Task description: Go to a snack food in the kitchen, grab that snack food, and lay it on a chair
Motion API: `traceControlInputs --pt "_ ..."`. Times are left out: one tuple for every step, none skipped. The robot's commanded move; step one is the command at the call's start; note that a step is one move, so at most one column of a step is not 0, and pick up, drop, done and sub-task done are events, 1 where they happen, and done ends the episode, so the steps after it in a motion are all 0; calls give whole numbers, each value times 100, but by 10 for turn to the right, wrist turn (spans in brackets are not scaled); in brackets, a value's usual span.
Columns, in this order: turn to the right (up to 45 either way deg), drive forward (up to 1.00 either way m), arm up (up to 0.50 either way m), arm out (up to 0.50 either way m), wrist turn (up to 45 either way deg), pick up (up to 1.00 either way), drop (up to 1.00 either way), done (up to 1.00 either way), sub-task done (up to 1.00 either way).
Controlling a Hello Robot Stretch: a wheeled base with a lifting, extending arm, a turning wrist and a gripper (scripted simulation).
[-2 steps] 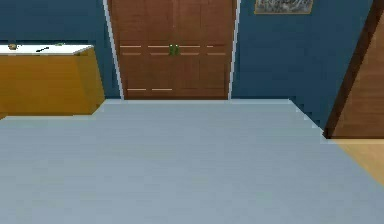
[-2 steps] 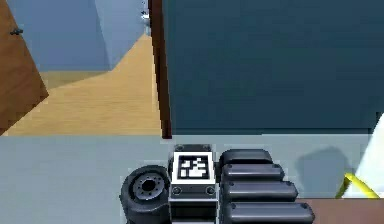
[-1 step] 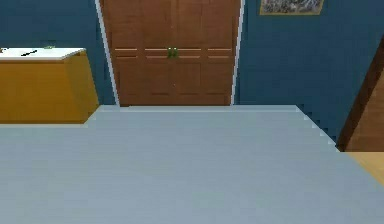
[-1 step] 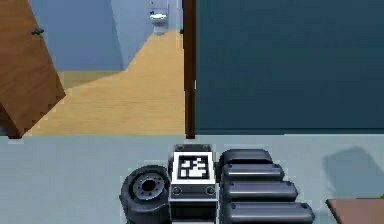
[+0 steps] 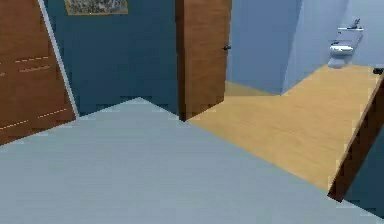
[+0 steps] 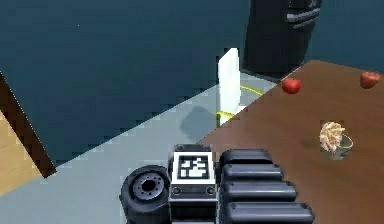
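tucked near sits my gripper (image 6: 148, 193), grasp i cannot tell; i steer slowly right toward the tan lump (image 6: 335, 138) on the table (image 6: 270, 125).

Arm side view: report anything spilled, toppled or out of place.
Nothing looks spilled or toppled. A red fruit, a second red fruit and a pale crumpled thing rest on the brown table. The only puzzle: a thin white slab standing upright on the floor by the table's corner.
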Motion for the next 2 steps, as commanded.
traceControlInputs --pt "420 0 0 0 0 0 0 0 0" --pt "0 70 0 0 0 0 0 0 0"
